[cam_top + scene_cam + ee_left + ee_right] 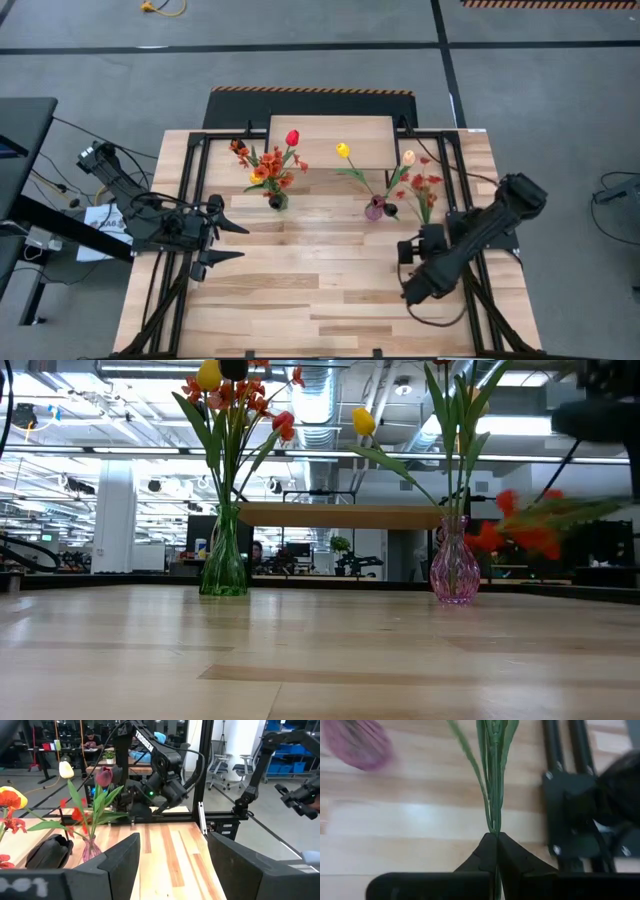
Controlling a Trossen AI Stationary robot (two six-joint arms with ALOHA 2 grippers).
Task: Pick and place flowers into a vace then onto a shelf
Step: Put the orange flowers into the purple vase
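A green glass vase (277, 200) holds a red tulip and orange sprays. A pink vase (375, 208) holds a yellow and a cream tulip; both vases stand in front of the shelf (332, 140). My right gripper (432, 228) is right of the pink vase, shut on a spray of red-orange blossoms (425, 185), which shows blurred in the low view (530, 525). My left gripper (232, 242) waits open at the table's left, its fingers pointing at the vases. My right gripper pinches the spray's green stem (493, 827) between its two fingertips, just below the long leaves. The fingers slant down at it from the table's right. The spray is lifted clear of the table, its blossoms leaning toward the pink vase (455, 570).
Black frame rails (195, 190) run along both sides of the slatted tabletop, and a black bracket (575, 815) lies close to the right gripper. Bare wood lies in front of the vases toward the near edge. Beyond the table is an office with desks and people.
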